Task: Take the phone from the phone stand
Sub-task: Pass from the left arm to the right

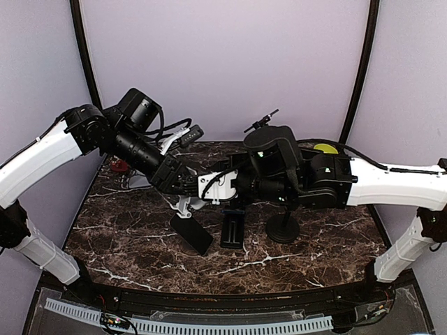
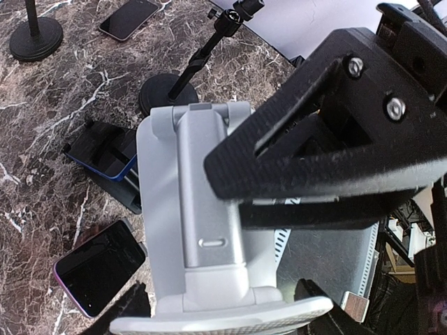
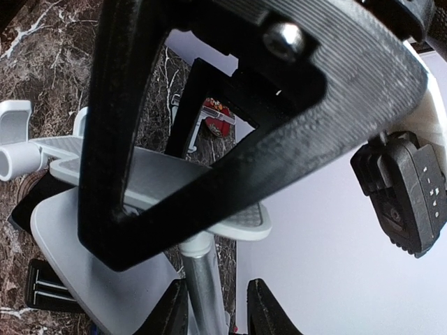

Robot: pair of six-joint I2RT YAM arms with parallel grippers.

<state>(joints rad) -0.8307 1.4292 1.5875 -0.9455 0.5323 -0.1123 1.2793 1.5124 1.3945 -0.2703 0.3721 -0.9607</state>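
The white phone stand [image 1: 185,204] [image 2: 202,209] is lifted off the table and carries no phone. My left gripper [image 1: 183,183] [image 2: 227,310] is shut on its phone rest, one finger at each side. My right gripper [image 1: 234,185] [image 3: 216,307] reaches in from the right. Its jaws stand either side of the stand's silver post [image 3: 206,286], with a gap on the right side. A dark phone [image 1: 192,232] [image 2: 98,269] with a purple rim lies flat on the marble below the stand.
A second phone with a blue edge rests on a low black stand [image 1: 232,229] [image 2: 105,150]. A black round-based pole stand [image 1: 283,227] [image 2: 164,91] is beside it. Another phone [image 2: 129,17] and round base [image 2: 31,35] lie farther off. A red object [image 1: 119,165] sits back left.
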